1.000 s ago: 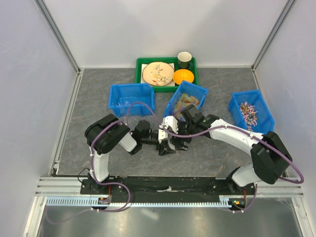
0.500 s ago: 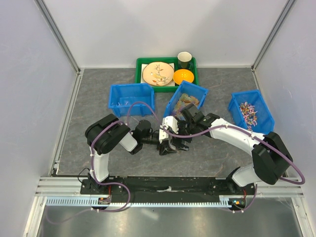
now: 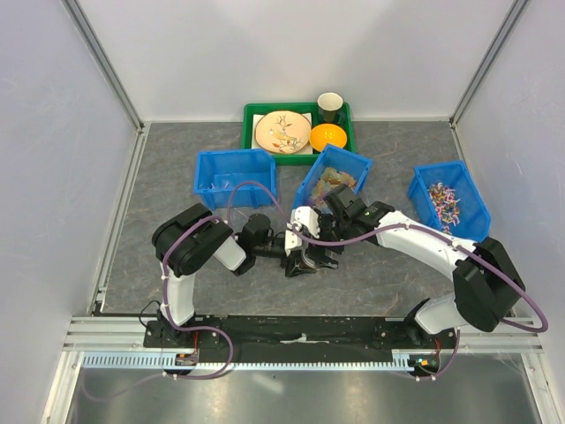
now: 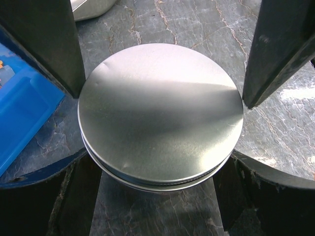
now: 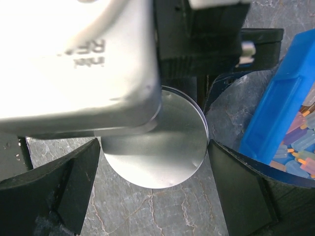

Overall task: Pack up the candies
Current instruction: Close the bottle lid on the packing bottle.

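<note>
Two robot hands meeting over a round tin

The left hand [image 4: 160, 93] is gripping the silver tin [image 4: 161, 115] on the counter [image 3: 177, 221]; the right hand [image 5: 152, 191] is straddling it, fingers spread wide.

Round tin [image 4: 160, 115] sits on the counter [image 3: 159, 177] at centre, between both arms, lid on. Left gripper [image 4: 162, 59] fingers [image 4: 49, 44] flank it on two sides. Right gripper [image 5: 155, 191] hangs over the same tin. Three bins behind: one left [image 3: 234, 177], one centre [image 3: 334, 177], one right [image 3: 448, 199] holding the candies [image 3: 444, 201]. Tray [image 3: 297, 126] at far centre carries plate [image 3: 282, 132], bowl [image 3: 328, 137], cup [image 3: 330, 107].
</note>
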Available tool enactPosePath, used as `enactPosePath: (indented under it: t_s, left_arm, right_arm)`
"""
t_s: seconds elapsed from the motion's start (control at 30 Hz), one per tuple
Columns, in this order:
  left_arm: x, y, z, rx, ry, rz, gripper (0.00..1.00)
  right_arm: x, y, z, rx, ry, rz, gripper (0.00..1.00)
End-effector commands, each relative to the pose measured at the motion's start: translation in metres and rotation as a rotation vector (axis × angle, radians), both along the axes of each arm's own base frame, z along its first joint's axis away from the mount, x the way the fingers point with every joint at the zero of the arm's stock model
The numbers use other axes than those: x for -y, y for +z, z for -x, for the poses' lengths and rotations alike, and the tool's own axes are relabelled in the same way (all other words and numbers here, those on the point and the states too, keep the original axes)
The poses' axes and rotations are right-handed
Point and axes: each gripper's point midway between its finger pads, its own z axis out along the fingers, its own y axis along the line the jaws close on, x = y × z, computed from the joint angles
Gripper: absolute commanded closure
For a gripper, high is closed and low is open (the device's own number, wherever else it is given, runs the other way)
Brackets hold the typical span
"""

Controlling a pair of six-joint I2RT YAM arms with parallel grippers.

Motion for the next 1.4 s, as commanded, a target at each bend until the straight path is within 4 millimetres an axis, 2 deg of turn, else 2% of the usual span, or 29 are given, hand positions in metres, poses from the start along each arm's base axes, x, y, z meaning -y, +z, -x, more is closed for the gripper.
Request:
enactPosePath:
  t_s: [0.0, 0.13, 0.27, 0.5, 0.6, 0.67, 0.9, 0.93, 1.17, 1.37]
  left_arm:
    - [0.002, -0.005, -0.009, 0.051, 0.011, -0.014, 0.15]
    - [0.002, -0.006, -0.009, 0.048, 0.009, -0.018, 0.15]
    - [0.003, -0.006, -0.009, 0.046, 0.006, -0.018, 0.15]
    - [0.003, -0.007, -0.009, 0.043, 0.004, -0.021, 0.15]
    - [0.003, -0.007, -0.008, 0.038, 0.004, -0.024, 0.15]
    - [0.003, -0.008, -0.009, 0.036, 0.004, -0.025, 0.15]
    - [0.003, -0.008, -0.008, 0.033, 0.004, -0.028, 0.15]
    - [0.003, -0.008, -0.009, 0.036, 0.004, -0.027, 0.15]
    - [0.003, -0.007, -0.011, 0.042, 0.016, -0.025, 0.17]
    - [0.003, -0.007, -0.012, 0.042, 0.023, -0.026, 0.18]
  right_arm:
    - [-0.006, 0.027, -0.012, 0.063, 0.002, -0.041, 0.02]
    - [-0.007, 0.029, -0.013, 0.063, -0.001, -0.048, 0.02]
    - [-0.008, 0.034, -0.032, 0.074, -0.068, -0.084, 0.02]
    - [-0.006, 0.006, -0.044, 0.052, -0.133, -0.039, 0.02]
    - [-0.007, -0.003, -0.043, 0.033, -0.139, -0.033, 0.08]
    - [-0.009, -0.001, -0.042, 0.023, -0.132, -0.043, 0.20]
    - [-0.003, 0.004, -0.038, 0.013, -0.117, -0.028, 0.44]
    - [-0.002, 0.002, -0.036, 0.002, -0.114, -0.020, 0.52]
    - [0.017, -0.004, -0.038, -0.052, -0.141, -0.003, 0.52]
    - [0.029, -0.007, -0.028, -0.104, -0.126, 0.012, 0.52]
